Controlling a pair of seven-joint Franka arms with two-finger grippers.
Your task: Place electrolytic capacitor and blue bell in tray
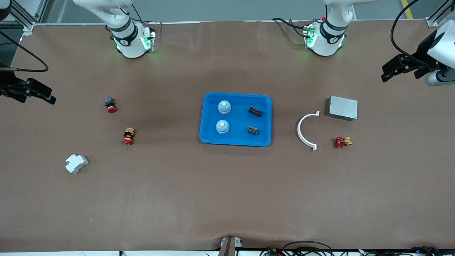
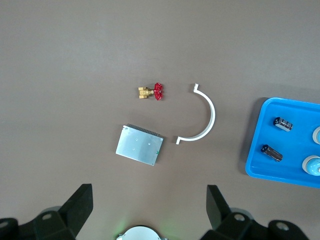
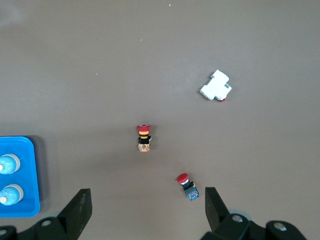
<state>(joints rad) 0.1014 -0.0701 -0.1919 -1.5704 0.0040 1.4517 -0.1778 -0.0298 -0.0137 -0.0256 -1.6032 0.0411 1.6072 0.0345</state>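
Note:
The bright-blue tray (image 1: 237, 119) lies at the middle of the table. Two blue bells (image 1: 224, 106) (image 1: 222, 126) stand in it on the side toward the right arm. Two dark electrolytic capacitors (image 1: 255, 111) (image 1: 253, 130) lie in it on the side toward the left arm. My left gripper (image 2: 148, 200) hangs open and empty over the left arm's end of the table, well away from the tray (image 2: 290, 150). Over the right arm's end of the table hangs my right gripper (image 3: 147, 202), likewise open with nothing between its fingers.
Toward the left arm's end lie a grey metal box (image 1: 343, 107), a white curved bracket (image 1: 305, 130) and a red-handled valve (image 1: 342, 142). Toward the right arm's end lie a red push button (image 1: 110, 104), an orange-and-red button (image 1: 128, 136) and a white breaker (image 1: 76, 163).

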